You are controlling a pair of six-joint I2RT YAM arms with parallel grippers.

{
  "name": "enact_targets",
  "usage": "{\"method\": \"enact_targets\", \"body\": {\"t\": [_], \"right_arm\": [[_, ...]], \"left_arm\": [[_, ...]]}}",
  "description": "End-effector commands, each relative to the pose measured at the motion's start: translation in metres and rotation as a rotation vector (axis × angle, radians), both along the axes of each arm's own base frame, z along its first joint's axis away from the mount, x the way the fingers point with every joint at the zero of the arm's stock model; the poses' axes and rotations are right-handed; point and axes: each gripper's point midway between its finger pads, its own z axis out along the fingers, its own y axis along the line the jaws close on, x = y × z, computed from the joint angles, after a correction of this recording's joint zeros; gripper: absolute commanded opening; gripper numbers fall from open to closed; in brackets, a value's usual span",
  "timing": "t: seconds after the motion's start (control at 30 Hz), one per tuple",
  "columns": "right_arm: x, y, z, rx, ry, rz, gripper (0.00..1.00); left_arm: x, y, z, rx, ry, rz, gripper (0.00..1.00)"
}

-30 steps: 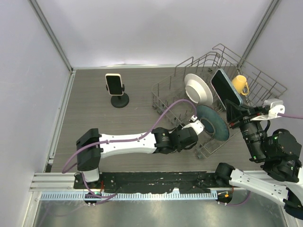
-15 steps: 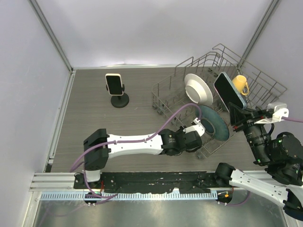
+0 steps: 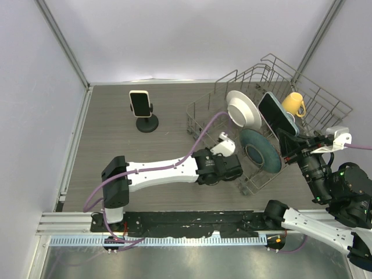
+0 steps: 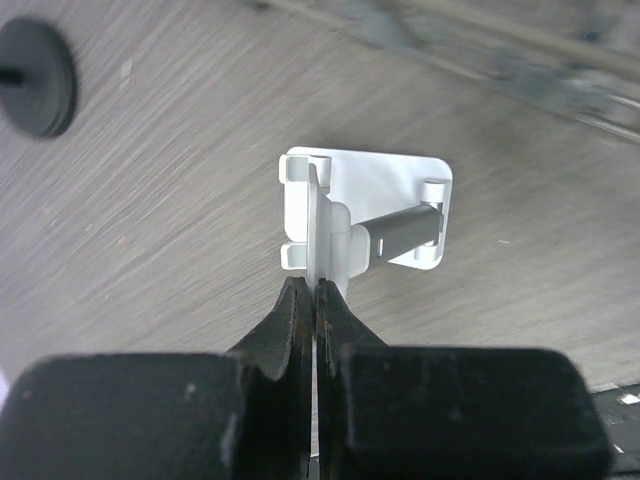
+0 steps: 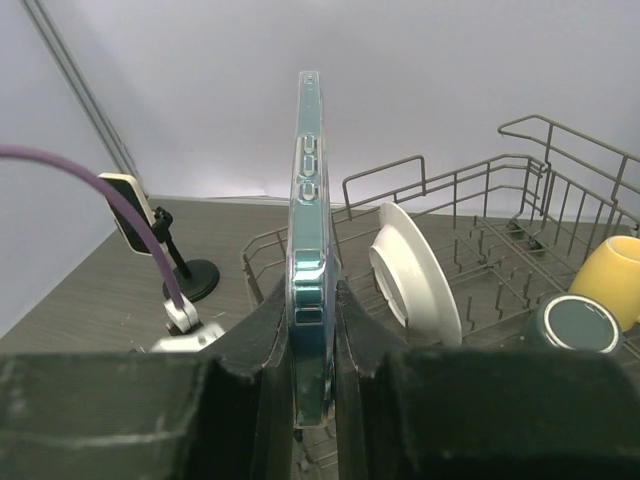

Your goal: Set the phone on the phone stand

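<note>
Your right gripper [image 5: 313, 330] is clamping the phone [image 5: 308, 200] by one end, jaws squeezing the front and back faces. That's leaving it sticking out roughly level, edge-on, hanging in the air over the near side of the dish rack [image 5: 520, 170]. I'm guessing it's handling like any phone: stiff, a bit hefty for its size, slick on the glass, with the case giving you some bite. Gripping the flat faces near one end is looking right to me, since most of the body is staying free to drop into a cradle. A slab like that could pivot in an end pinch if you're swinging it fast, though. Looks-wise you're getting a thin slab with a pale blue-green rim, side buttons running up the edge, and a dark screen from above. Your left gripper [image 4: 315, 300] is pinching shut on the thin upright plate of the white stand [image 4: 380, 190], well above the table [image 4: 150, 200] at the rack's near-left edge. I can't tell if it's resting or lifted. Way off left, another phone [image 3: 139, 103] is sitting on a black stand [image 3: 146, 124].
</note>
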Motion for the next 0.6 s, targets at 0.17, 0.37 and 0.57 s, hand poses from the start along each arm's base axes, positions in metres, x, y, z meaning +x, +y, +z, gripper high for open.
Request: {"method": "enact_targets", "body": {"t": [0.17,0.37,0.57], "right_arm": [[-0.006,0.011,0.027,0.121,-0.041,0.072,0.0],[-0.005,0.014,0.027,0.134,-0.028,0.08,0.0],[-0.003,0.019,0.023,0.138,-0.009,0.084,0.0]], "left_arm": [[0.047,0.125,0.062,-0.176,-0.109,0.639,0.0],[0.059,0.19,0.048,-0.409,-0.09,1.117,0.0],[0.076,0.2,0.045,-0.448,-0.074,1.329,0.0]]}}
